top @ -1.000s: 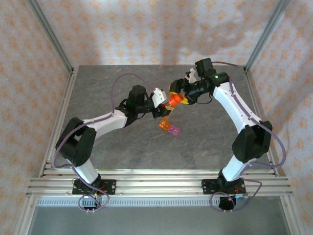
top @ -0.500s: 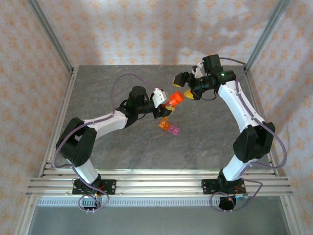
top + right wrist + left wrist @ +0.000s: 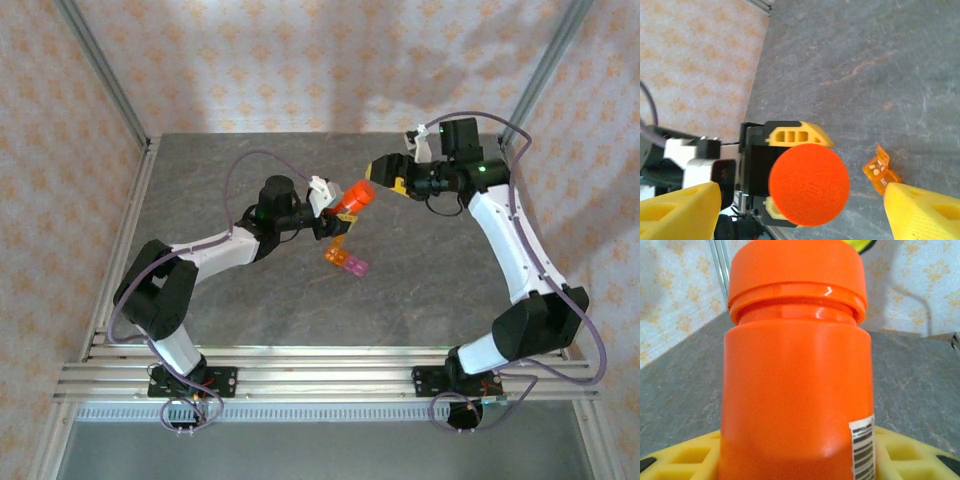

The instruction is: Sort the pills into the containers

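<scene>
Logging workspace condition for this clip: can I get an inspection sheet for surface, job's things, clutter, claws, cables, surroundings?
Surface: grey marbled tabletop.
Job's things: containers strip flat on the tabletop, orange end cell open with pills inside; orange bottle, cap on, held off the surface.
Clutter: nothing seen.
Claws: left claw shut on the orange bottle; right claw open, apart from the cap.
Cables: purple cables hang in loops, none on the containers strip.
Surroundings: patterned walls, metal frame posts.
</scene>
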Motion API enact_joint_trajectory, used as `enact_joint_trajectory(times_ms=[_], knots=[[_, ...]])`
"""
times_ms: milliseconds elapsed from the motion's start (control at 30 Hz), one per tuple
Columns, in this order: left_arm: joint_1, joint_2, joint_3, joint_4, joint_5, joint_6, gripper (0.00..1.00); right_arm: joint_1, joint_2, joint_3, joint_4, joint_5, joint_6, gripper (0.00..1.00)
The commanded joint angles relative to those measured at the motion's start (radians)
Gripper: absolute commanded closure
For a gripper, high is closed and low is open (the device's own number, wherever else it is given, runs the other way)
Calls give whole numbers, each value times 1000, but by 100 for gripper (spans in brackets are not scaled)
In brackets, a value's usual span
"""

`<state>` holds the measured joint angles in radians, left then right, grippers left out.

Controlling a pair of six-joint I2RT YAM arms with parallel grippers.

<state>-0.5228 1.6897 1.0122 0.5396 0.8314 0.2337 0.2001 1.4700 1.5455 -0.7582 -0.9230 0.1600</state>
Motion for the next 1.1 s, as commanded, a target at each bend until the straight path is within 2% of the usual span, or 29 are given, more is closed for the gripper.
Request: enact_joint_trajectory(times_ms=[0, 167, 433, 900, 1067], knots=[[6, -23, 0, 74, 40, -34, 100, -1, -5, 49, -7, -44, -122, 16], [7, -31, 0, 106, 71, -79, 100, -1, 35, 105, -93, -52, -206, 16], [12, -28, -7, 201, 97, -172, 100, 22, 78, 144, -133, -69, -234, 22], [14, -31, -8, 196, 98, -171, 100, 50, 120, 169, -163, -73, -251, 37], [15, -27, -7, 197, 98, -172, 100, 55, 129, 169, -173, -74, -254, 47]])
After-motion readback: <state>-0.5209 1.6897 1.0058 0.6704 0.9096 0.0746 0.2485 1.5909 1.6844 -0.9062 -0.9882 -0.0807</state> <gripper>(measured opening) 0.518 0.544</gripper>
